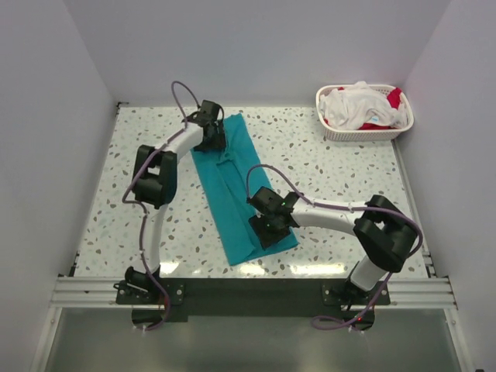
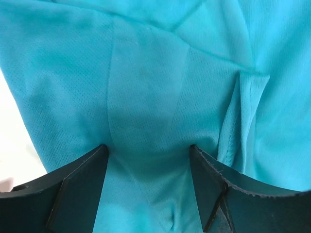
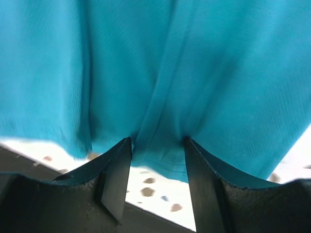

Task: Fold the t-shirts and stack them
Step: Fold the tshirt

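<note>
A teal t-shirt point(image 1: 232, 186) lies on the speckled table as a long narrow strip, running from far left to near right. My left gripper point(image 1: 211, 138) is at its far end. In the left wrist view, teal fabric point(image 2: 146, 73) fills the frame and the left gripper point(image 2: 148, 150) is open, tips pressed down with puckered cloth between them. My right gripper point(image 1: 267, 231) is over the near end. It point(image 3: 158, 141) is open astride the hem of the teal shirt point(image 3: 218, 73), with bare table showing below. White and red t-shirts point(image 1: 360, 105) lie heaped in the basket.
A white lattice basket point(image 1: 364, 136) stands at the table's far right corner. White walls close in the left, back and right sides. A metal rail point(image 1: 248, 291) carrying both arm bases runs along the near edge.
</note>
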### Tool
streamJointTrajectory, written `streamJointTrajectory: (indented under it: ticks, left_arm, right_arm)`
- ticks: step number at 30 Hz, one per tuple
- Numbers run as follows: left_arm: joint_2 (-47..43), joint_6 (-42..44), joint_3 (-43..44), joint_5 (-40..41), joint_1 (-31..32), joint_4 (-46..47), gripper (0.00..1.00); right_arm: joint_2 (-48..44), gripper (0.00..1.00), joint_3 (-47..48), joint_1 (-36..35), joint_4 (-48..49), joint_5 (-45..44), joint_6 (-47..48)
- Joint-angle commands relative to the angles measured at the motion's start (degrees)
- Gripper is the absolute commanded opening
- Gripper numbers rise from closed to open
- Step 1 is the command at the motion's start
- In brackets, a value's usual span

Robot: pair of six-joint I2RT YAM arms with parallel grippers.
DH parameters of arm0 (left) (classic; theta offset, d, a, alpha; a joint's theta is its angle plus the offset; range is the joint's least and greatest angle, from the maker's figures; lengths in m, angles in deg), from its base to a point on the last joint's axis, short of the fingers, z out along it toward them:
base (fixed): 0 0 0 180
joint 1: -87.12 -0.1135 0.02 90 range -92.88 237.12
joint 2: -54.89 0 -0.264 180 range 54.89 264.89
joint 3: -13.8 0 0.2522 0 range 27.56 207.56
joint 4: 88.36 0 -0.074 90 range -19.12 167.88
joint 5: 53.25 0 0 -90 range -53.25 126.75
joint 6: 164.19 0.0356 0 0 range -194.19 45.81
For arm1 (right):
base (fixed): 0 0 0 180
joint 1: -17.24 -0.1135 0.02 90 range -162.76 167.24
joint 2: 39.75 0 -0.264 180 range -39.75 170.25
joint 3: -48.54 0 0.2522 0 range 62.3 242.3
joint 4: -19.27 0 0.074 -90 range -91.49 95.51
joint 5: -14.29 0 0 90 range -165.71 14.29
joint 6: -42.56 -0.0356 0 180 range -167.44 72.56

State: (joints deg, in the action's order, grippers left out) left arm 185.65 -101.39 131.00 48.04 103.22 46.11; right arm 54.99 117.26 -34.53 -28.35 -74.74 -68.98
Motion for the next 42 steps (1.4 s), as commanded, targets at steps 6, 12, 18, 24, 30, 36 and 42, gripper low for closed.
streamJointTrajectory:
  ticks: [6, 12, 18, 24, 30, 36, 42]
  left_arm:
    - [14.5, 4.3, 19.2, -3.3, 5.5, -2.5, 0.77]
    - [8.9, 5.3, 20.9, -4.2, 5.5, -2.1, 0.90]
    - [-5.3, 1.9, 14.3, -0.6, 5.5, -4.7, 1.00]
    - [-24.7, -3.6, -11.0, -1.4, 6.2, -3.8, 1.00]
    - [-41.7, -6.6, -39.3, -2.4, 12.0, -3.4, 0.99]
    - [-53.6, -15.3, -58.9, -6.8, 21.9, -4.0, 0.94]
    - [-58.4, -23.1, -64.6, -9.4, 30.3, -3.1, 0.88]
  right_arm:
    - [-1.2, 0.53, -1.3, -1.3, 0.7, 3.7, -7.6]
    - [-6.6, 0.65, 6.5, -1.2, -6.2, -0.9, -6.9]
    - [-12.5, 0.72, 7.5, 4.8, -12.9, -8.1, -7.7]
    - [-19.9, 0.69, -3.5, 12.7, -8.8, -3.4, -8.3]
    - [-19.7, 0.61, -10.4, 14.1, -1.6, 2.8, -9.8]
    - [-17.3, 0.53, -13.1, 14.3, 1.7, 4.4, -10.4]
    - [-15.4, 0.50, -15.8, 14.3, 3.0, 6.0, -10.8]
